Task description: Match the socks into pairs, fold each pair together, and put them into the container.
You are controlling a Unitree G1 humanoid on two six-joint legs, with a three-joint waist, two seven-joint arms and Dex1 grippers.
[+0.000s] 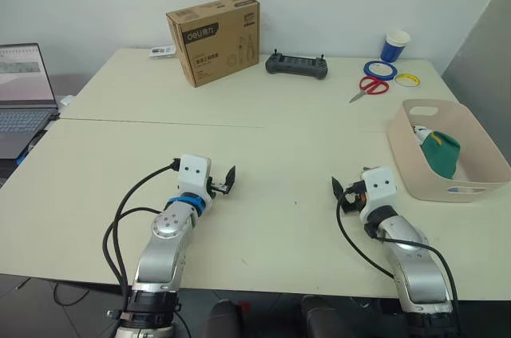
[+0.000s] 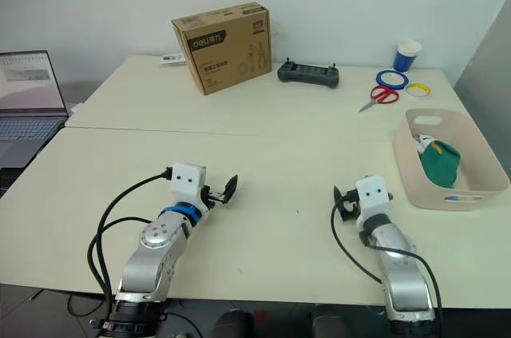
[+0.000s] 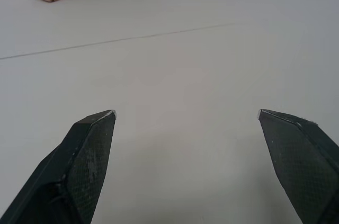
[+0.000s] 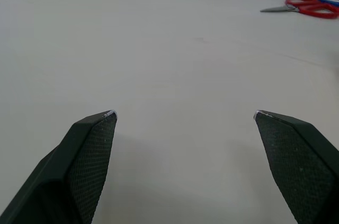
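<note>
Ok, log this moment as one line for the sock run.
left gripper: open, empty, over table | right gripper: open, empty | socks: green and white visible in container | no socks on table

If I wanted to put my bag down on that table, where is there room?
The widest bare patch is mid-table, between the left gripper, the right gripper and the cardboard box. The far right corner is crowded: controller, scissors, tape rolls, paper cup. The container with socks takes the right edge.
</note>
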